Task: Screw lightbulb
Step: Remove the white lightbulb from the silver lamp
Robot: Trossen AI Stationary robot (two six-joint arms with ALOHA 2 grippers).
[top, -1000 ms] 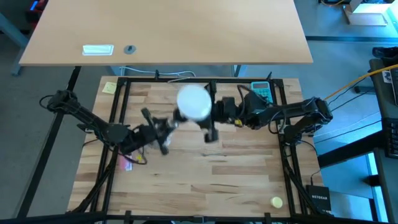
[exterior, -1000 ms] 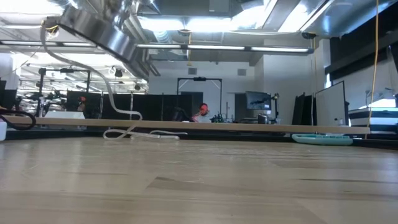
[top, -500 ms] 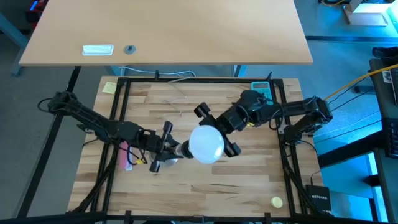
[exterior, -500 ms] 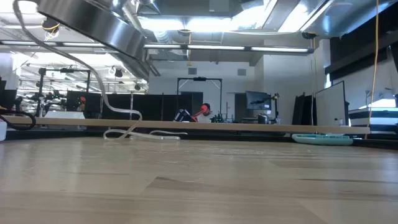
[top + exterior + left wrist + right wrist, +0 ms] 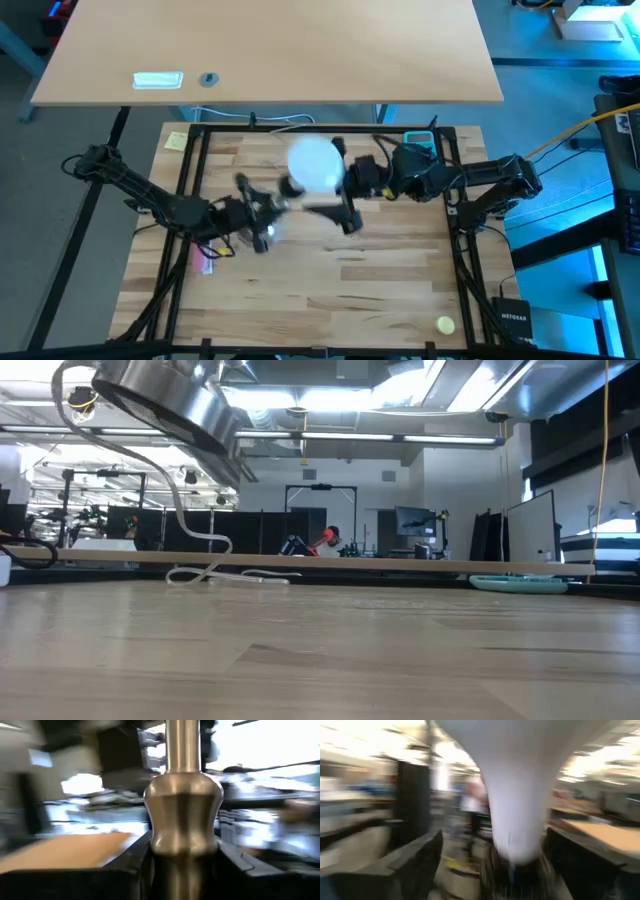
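Note:
The white lightbulb [image 5: 315, 165] hovers over the table's far middle, its neck [image 5: 512, 820] running down into the dark top of the silvery socket stand [image 5: 272, 205]. My left gripper [image 5: 258, 212] is shut on that stand, whose round base [image 5: 165, 400] is up off the table and tilted. My right gripper [image 5: 343, 187] is open. Its two fingers stand either side of the bulb's neck, with a gap on each side in the right wrist view. A white cord [image 5: 190, 510] hangs from the stand. My left gripper pinches the stand's silvery stem [image 5: 182, 835] between its two fingers [image 5: 135, 870], at the bulge below the thin rod. The fingers lie across the stem. The stand is lifted clear of the table and tilted, with the bulb at its far-right end.
A teal calculator [image 5: 420, 145] lies at the far right and a yellow note [image 5: 177, 140] at the far left. Near the right corner sits a small yellow object [image 5: 445, 323], and a pink item [image 5: 205, 260] lies under the left arm. Black frame rails [image 5: 195, 190] border the board.
Both arms swung the stand and bulb toward the table's near edge, then back toward the far edge to roughly where they were a second ago. The stand's base stayed off the table throughout and changed its tilt.

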